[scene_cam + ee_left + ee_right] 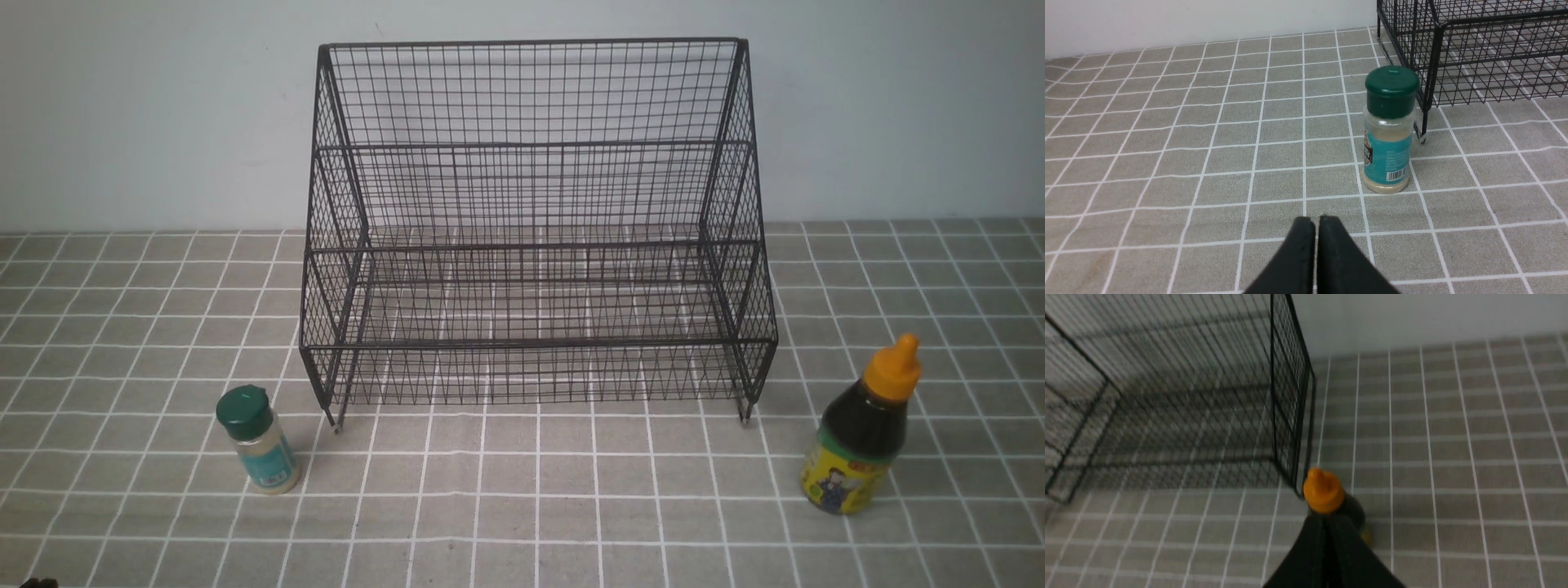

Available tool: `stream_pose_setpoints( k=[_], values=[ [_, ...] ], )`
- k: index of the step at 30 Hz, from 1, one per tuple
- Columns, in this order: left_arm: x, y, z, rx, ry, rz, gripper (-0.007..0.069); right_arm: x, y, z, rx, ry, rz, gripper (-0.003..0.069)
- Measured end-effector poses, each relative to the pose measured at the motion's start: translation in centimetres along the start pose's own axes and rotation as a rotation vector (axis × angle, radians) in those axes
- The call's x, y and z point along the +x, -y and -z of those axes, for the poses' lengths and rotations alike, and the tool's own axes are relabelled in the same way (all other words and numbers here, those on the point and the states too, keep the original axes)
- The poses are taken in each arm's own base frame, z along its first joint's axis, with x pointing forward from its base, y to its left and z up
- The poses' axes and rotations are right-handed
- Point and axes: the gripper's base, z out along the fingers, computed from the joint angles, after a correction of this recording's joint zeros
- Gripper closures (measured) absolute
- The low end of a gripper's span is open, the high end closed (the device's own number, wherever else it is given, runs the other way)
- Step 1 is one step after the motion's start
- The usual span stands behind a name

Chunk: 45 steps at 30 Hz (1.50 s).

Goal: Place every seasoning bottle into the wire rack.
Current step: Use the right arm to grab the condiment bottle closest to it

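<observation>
The black wire rack (535, 196) stands at the back middle, with nothing on its shelves. The small shaker jar (258, 439) with green cap and teal label stands upright near the rack's front left foot. It also shows in the left wrist view (1389, 130). The dark-sauce bottle (865, 429) with orange cap stands upright off the rack's front right corner. My left gripper (1316, 220) is shut and empty, short of the jar. My right gripper (1327, 519) is shut and empty, above and just short of the sauce bottle (1325, 492). Neither gripper shows in the front view.
The table wears a grey cloth with a white grid (522, 506). A pale wall (147, 114) rises right behind the rack. The rack's corner and foot (1423, 122) stand close beside the jar; its side panel (1290, 416) is close to the sauce bottle.
</observation>
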Motion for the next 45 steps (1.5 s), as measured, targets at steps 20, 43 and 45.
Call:
stream_pose_setpoints(
  k=[20,43,45],
  values=[
    [0.0,0.0,0.0,0.000,-0.001,0.000,0.0631,-4.1,0.9,-13.9,-0.048,-0.409,0.055,0.0095],
    [0.0,0.0,0.0,0.000,0.000,0.000,0.0631,-2.0,-0.2,-21.4,0.045,-0.598,0.139,0.0345],
    [0.0,0.0,0.0,0.000,0.000,0.000,0.0631,-2.7,-0.4,-20.3,0.044,-0.612,0.154,0.0345]
  ],
)
